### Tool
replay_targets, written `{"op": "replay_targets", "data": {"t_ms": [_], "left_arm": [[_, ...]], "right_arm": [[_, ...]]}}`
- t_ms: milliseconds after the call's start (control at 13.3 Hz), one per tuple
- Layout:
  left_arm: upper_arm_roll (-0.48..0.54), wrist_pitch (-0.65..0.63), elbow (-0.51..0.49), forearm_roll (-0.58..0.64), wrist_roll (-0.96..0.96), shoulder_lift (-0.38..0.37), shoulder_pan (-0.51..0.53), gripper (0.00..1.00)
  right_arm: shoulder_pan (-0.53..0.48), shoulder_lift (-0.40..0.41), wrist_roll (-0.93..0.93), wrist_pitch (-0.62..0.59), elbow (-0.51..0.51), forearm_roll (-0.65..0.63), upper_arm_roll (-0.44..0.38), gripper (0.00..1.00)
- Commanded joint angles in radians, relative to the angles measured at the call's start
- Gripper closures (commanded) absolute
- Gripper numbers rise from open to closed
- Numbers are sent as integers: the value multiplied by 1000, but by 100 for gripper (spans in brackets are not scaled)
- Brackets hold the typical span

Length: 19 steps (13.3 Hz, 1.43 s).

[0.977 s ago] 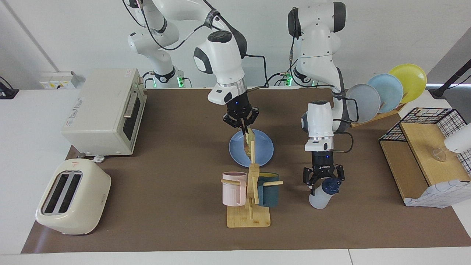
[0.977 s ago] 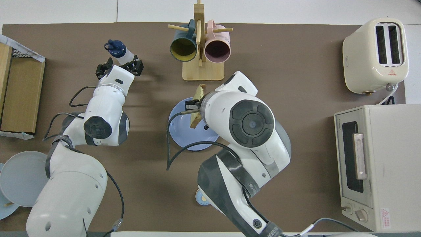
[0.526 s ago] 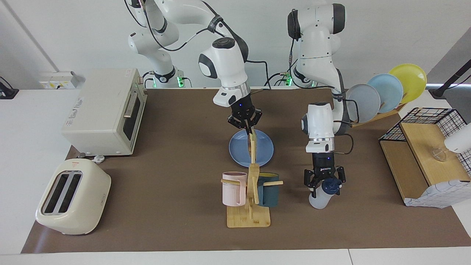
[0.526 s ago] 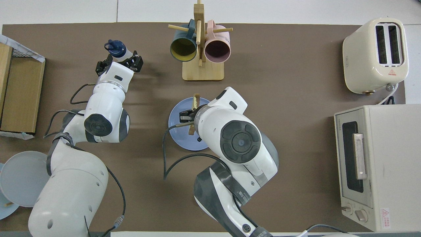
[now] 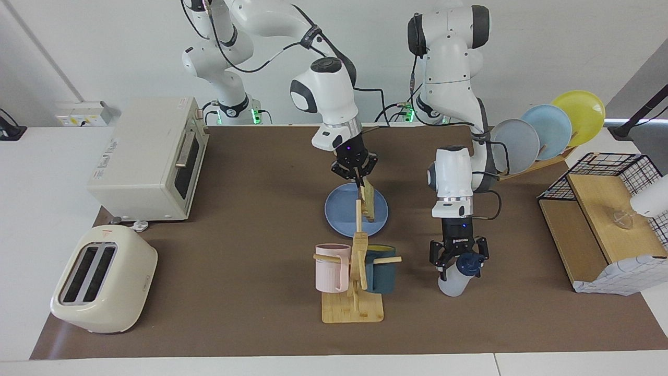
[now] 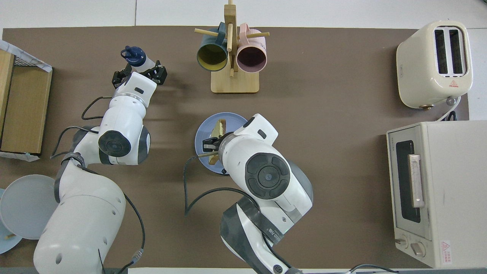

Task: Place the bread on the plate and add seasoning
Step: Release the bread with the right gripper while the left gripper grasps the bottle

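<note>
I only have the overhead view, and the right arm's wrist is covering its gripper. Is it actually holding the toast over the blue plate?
Observer: Yes. In the facing view the right gripper is shut on the top edge of the slice of toast, which hangs on edge over the blue plate.
Operator: Is the toast down on the plate?
Observer: Its lower corner is low over the plate, but I cannot tell whether it touches.
Operator: And the left gripper at the squeeze bottle?
Observer: The left gripper is open, with one finger on either side of the upper part of the squeeze bottle.
</note>
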Motion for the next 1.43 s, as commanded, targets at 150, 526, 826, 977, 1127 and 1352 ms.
{"op": "replay_targets", "data": {"t_ms": [150, 526, 826, 977, 1127, 1352], "left_arm": [[6, -19, 25, 14, 27, 22, 4, 12], [6, -21, 23, 16, 31, 20, -1, 38], [6, -19, 28, 16, 30, 20, 7, 50], [6, -30, 30, 16, 33, 19, 26, 56], [7, -65, 31, 16, 33, 14, 27, 72], [7, -173, 34, 17, 50, -47, 28, 73]], "right_arm": [[-31, -44, -35, 30, -92, 25, 6, 100], [-79, -60, -60, 33, -139, 25, 5, 100], [-97, -62, -67, 35, -149, 24, 5, 100], [-103, -63, -64, 35, -159, 24, 5, 100], [-105, -70, -64, 33, -166, 24, 5, 100], [-114, -70, -60, 33, -166, 24, 3, 100]]}}
